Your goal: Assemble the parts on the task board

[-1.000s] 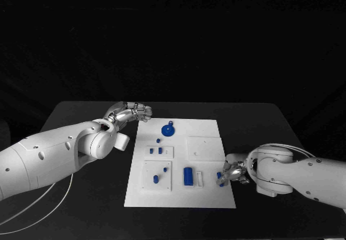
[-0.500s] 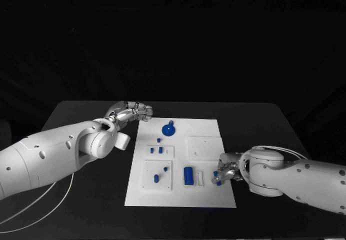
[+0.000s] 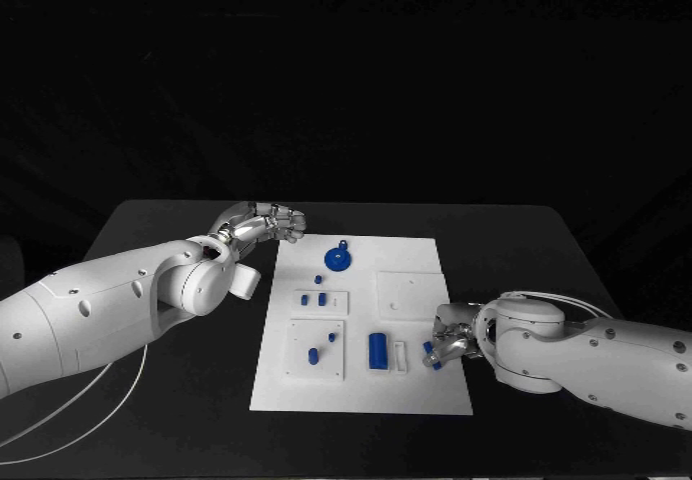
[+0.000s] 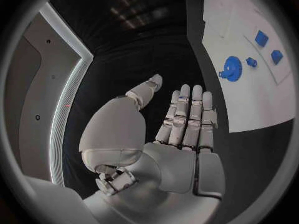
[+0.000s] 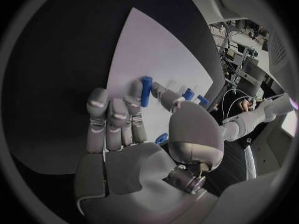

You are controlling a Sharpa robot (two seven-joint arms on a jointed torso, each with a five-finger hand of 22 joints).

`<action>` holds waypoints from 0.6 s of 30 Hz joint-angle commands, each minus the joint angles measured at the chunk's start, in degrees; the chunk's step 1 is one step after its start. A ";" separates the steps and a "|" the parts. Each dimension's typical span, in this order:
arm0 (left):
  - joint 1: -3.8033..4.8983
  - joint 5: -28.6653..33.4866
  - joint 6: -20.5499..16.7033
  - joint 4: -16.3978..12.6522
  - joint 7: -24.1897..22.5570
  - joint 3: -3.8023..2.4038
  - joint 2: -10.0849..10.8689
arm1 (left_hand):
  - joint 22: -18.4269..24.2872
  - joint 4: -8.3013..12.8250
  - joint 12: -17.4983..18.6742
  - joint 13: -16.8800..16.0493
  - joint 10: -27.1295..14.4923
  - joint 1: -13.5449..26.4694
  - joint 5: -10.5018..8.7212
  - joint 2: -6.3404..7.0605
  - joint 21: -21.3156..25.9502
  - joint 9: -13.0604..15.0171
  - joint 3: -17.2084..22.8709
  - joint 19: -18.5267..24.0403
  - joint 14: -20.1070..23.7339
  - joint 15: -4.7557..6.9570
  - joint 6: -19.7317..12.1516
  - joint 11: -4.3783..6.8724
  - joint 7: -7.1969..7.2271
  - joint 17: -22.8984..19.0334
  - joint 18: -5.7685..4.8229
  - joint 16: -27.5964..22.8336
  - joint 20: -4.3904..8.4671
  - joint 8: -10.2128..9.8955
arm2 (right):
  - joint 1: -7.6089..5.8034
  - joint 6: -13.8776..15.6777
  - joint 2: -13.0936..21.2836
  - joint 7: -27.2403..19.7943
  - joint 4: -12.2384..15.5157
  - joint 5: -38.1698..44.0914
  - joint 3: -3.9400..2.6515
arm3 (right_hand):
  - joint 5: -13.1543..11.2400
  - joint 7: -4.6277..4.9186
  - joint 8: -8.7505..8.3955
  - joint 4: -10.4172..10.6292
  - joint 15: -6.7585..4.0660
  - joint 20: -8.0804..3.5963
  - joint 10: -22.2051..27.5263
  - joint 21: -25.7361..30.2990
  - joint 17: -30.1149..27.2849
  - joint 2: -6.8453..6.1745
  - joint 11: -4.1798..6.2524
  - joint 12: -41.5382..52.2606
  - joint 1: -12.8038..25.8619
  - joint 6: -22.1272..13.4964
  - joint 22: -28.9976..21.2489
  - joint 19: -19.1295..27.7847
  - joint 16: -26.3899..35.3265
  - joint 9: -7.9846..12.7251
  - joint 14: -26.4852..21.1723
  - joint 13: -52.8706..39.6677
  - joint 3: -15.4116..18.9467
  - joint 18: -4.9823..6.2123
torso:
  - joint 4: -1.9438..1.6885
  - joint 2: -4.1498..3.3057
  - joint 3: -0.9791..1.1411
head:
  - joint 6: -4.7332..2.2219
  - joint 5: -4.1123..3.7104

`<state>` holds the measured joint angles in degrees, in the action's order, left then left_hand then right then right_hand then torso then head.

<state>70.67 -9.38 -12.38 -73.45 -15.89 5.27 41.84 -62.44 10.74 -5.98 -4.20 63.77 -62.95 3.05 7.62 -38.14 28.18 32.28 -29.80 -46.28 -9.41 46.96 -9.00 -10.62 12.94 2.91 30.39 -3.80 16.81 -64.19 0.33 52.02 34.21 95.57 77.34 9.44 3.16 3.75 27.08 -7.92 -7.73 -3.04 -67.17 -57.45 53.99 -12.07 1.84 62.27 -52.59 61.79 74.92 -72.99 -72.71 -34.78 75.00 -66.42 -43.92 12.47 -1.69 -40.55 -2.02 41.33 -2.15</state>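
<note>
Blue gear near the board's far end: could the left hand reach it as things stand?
Probably yes. The left hand hovers open beside the task board, close to the blue gear, nothing between them.

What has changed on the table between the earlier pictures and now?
The right hand, pinching a small blue peg, has moved only slightly over the white board, near its right edge. The left hand stayed open beside the board's far corner, and the other blue parts stayed put.
</note>
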 commanded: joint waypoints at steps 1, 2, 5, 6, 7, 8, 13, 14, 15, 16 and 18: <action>0.01 0.07 0.88 -0.15 -0.19 -0.04 -0.04 | -0.09 -0.23 0.12 0.04 -0.38 0.55 0.06 0.18 0.32 -0.09 -0.03 -0.39 -0.24 -0.31 -0.41 0.11 0.10 0.06 0.50 -0.39 -0.15 0.22 | 0.79 0.87 -0.17 0.41 -0.77 -0.74 0.62 | 2.62 1.15 -9.93 -1.00 0.27 0.06 0.30 0.26 -0.06 1.16 -0.35 -0.31 -1.84 -1.60 0.26 0.27 0.38 5.89 0.16 -0.03 -1.31 2.50 | -0.01 0.00 0.03 | 0.00 0.01; 0.01 0.07 0.92 -0.15 -0.19 -0.03 -0.04 | -0.09 -0.23 0.12 0.04 -0.38 0.55 0.06 0.18 0.32 -0.09 -0.03 -0.39 -0.24 -0.30 -0.41 0.11 0.10 0.07 0.50 -0.39 -0.15 0.22 | 0.79 1.28 -0.15 0.37 -0.88 -1.96 0.62 | 5.95 1.25 -10.05 -1.99 0.38 0.11 0.30 0.26 -0.06 1.87 -0.35 -0.29 -2.52 -1.81 0.30 0.34 0.39 5.98 0.14 -0.07 -2.18 2.48 | -0.01 0.01 0.04 | -0.02 0.02; 0.01 0.06 0.93 -0.21 -0.16 -0.03 -0.04 | -0.09 -0.24 0.11 0.04 -0.38 0.55 0.06 0.19 0.33 -0.10 -0.04 -0.38 -0.25 -0.30 -0.43 0.12 0.09 0.08 0.50 -0.40 -0.15 0.22 | 0.79 2.53 -0.04 -0.24 -1.11 -5.43 0.62 | 10.95 1.52 -10.33 -4.20 0.62 0.54 0.27 0.13 -0.08 3.60 -0.72 -0.26 -1.93 -2.24 0.43 0.31 0.42 6.27 0.20 -0.18 -3.40 2.53 | 0.00 0.00 0.04 | -0.03 0.05; 0.01 0.06 0.92 -0.20 -0.17 -0.03 -0.05 | -0.10 -0.24 0.11 0.04 -0.38 0.55 0.06 0.20 0.33 -0.10 -0.04 -0.38 -0.25 -0.30 -0.43 0.12 0.09 0.08 0.50 -0.40 -0.15 0.22 | 0.79 3.00 0.02 -0.41 -1.11 -6.61 0.61 | 12.47 1.57 -10.40 -4.30 0.68 0.63 0.25 0.17 -0.10 4.09 -0.78 -0.28 -1.65 -2.30 0.41 0.33 0.44 6.36 0.20 -0.19 -4.07 2.53 | 0.00 0.00 0.04 | -0.03 0.05; 0.01 0.05 0.92 -0.20 -0.17 -0.03 -0.05 | -0.10 -0.24 0.11 0.04 -0.38 0.55 0.05 0.20 0.33 -0.10 -0.04 -0.38 -0.25 -0.30 -0.44 0.12 0.09 0.08 0.50 -0.40 -0.15 0.22 | 0.79 3.31 0.04 -0.51 -1.08 -7.34 0.61 | 13.60 1.61 -10.38 -4.43 0.70 0.70 0.22 0.14 -0.11 4.21 -0.77 -0.27 -1.33 -2.22 0.42 0.28 0.45 6.40 0.23 -0.20 -4.42 2.53 | 0.00 0.00 0.04 | -0.03 0.05; 0.01 0.04 0.91 -0.22 -0.17 -0.03 -0.02 | -0.10 -0.24 0.11 0.04 -0.38 0.55 0.05 0.20 0.33 -0.10 -0.04 -0.38 -0.25 -0.30 -0.44 0.12 0.09 0.09 0.50 -0.40 -0.15 0.21 | 0.79 3.79 0.10 -0.66 -1.01 -8.39 0.61 | 14.34 1.59 -10.36 -4.63 0.71 0.74 0.19 0.10 -0.12 4.39 -0.80 -0.26 -1.00 -2.17 0.44 0.20 0.45 6.45 0.26 -0.21 -4.66 2.53 | 0.01 0.00 0.03 | -0.06 0.09; 0.01 -0.04 0.82 -0.26 -0.15 -0.02 0.05 | -0.11 -0.25 0.11 0.04 -0.38 0.53 0.05 0.21 0.34 -0.11 -0.04 -0.37 -0.25 -0.30 -0.45 0.12 0.09 0.10 0.51 -0.42 -0.14 0.22 | 0.78 7.27 0.55 -1.61 -0.27 -11.98 0.59 | 15.02 1.55 -10.26 -4.38 0.71 0.84 -0.01 -0.01 -0.16 4.61 -0.78 -0.23 0.54 -1.91 0.45 -0.05 0.47 6.57 0.35 -0.24 -4.76 2.53 | 0.00 0.01 0.08 | -0.08 0.11; 0.01 -0.04 0.83 -0.26 -0.16 -0.02 0.05 | -0.11 -0.25 0.11 0.04 -0.37 0.53 0.05 0.21 0.34 -0.11 -0.04 -0.37 -0.25 -0.29 -0.45 0.12 0.09 0.11 0.51 -0.42 -0.14 0.22 | 0.77 7.89 0.71 -1.84 -0.04 -12.75 0.59 | 14.93 1.54 -10.22 -4.32 0.69 0.85 -0.07 -0.04 -0.16 4.50 -0.76 -0.21 0.82 -1.83 0.46 -0.11 0.46 6.58 0.37 -0.25 -4.59 2.53 | 0.03 0.02 0.09 | -0.12 0.17; 0.01 -0.05 0.83 -0.27 -0.15 -0.02 0.05 | -0.12 -0.25 0.11 0.04 -0.37 0.52 0.05 0.22 0.34 -0.11 -0.04 -0.37 -0.26 -0.29 -0.45 0.12 0.09 0.11 0.51 -0.42 -0.14 0.22 | 0.76 8.29 0.83 -2.16 0.11 -13.45 0.59 | 14.87 1.52 -10.19 -4.29 0.68 0.84 -0.10 -0.06 -0.16 4.45 -0.74 -0.20 1.00 -1.78 0.46 -0.14 0.46 6.58 0.38 -0.25 -4.48 2.53 | 0.03 0.02 0.08 | -0.12 0.17; 0.01 -0.05 0.81 -0.27 -0.15 -0.02 0.05 | -0.12 -0.24 0.10 0.04 -0.37 0.52 0.05 0.22 0.35 -0.11 -0.04 -0.37 -0.26 -0.29 -0.45 0.12 0.09 0.11 0.51 -0.42 -0.14 0.22 | 0.72 8.63 0.99 -2.46 0.27 -14.37 0.58 | 14.76 1.49 -10.15 -4.24 0.66 0.83 -0.14 -0.07 -0.16 4.32 -0.71 -0.19 1.20 -1.71 0.46 -0.19 0.46 6.58 0.40 -0.26 -4.33 2.53 | 0.03 0.01 0.08 | -0.12 0.17; 0.01 -0.07 0.79 -0.30 -0.15 -0.02 0.06 | -0.12 -0.24 0.10 0.04 -0.37 0.51 0.05 0.23 0.35 -0.11 -0.04 -0.37 -0.26 -0.29 -0.45 0.13 0.09 0.12 0.51 -0.43 -0.14 0.22 | 0.61 9.59 1.22 -2.94 0.64 -15.93 0.56 | 14.32 1.45 -10.04 -3.98 0.63 0.85 -0.25 -0.13 -0.16 3.22 -0.68 -0.15 2.15 -1.52 0.46 -0.32 0.43 6.58 0.44 -0.27 -3.46 2.53 | 0.05 0.01 0.10 | -0.10 0.16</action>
<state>70.67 -9.41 -12.30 -73.56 -15.75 5.29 41.95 -62.49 10.72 -5.98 -4.20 63.77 -62.95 3.05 7.62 -38.14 28.13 32.25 -29.80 -46.28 -9.41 46.96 -9.00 -10.62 12.99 2.64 30.17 -3.80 16.81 -63.98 7.17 53.47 33.04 95.91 66.20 9.71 18.19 3.50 24.64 -8.84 -7.03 -2.20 -67.16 -57.45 53.88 -9.17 1.21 62.00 -50.41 61.47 74.91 -72.96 -72.51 -33.82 74.95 -66.62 -44.73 12.40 -1.68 -40.55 -1.94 41.21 -1.99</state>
